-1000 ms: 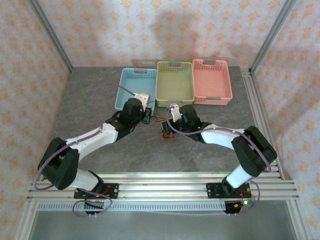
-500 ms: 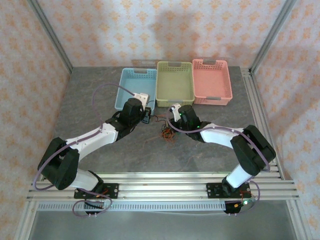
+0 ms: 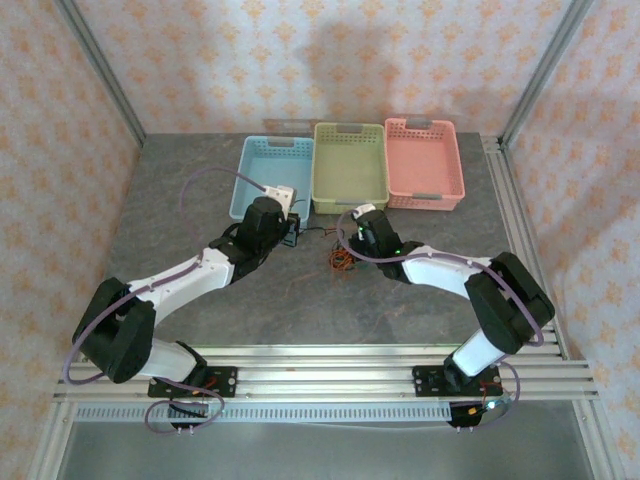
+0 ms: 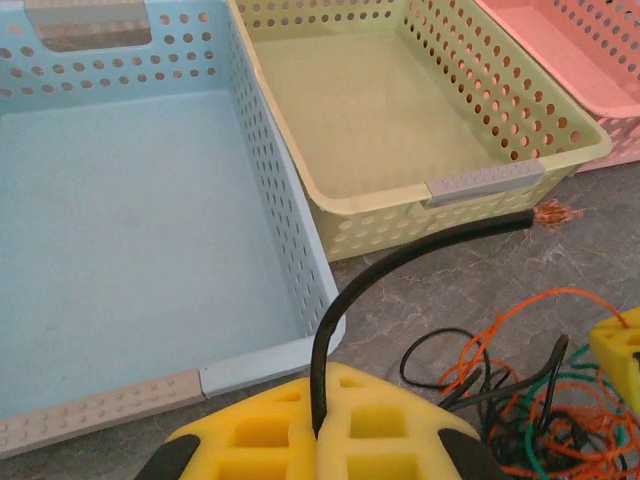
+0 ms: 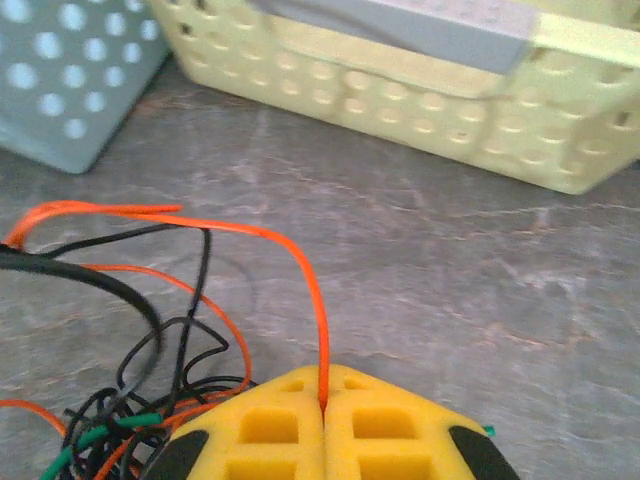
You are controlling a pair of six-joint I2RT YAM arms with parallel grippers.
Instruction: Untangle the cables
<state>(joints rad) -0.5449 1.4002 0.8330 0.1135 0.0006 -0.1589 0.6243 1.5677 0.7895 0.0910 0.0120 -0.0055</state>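
Orange, black and green cables (image 3: 341,259), blue basket (image 4: 280,200), yellow-green basket (image 4: 400,225), pink basket (image 4: 620,60), marbled grey table (image 4: 450,290).

The left arm of white and black segments (image 3: 180,280) reaches from the near edge of the worktop (image 3: 180,200) toward its middle, elbow bent outward. Its left gripper with yellow foam pads (image 4: 320,440) is pressed closed on a thick black cable (image 4: 319,375). The matching right arm (image 3: 450,272) mirrors this pose, and the right gripper (image 5: 323,415) is clamped on a thin orange wire (image 5: 321,340).
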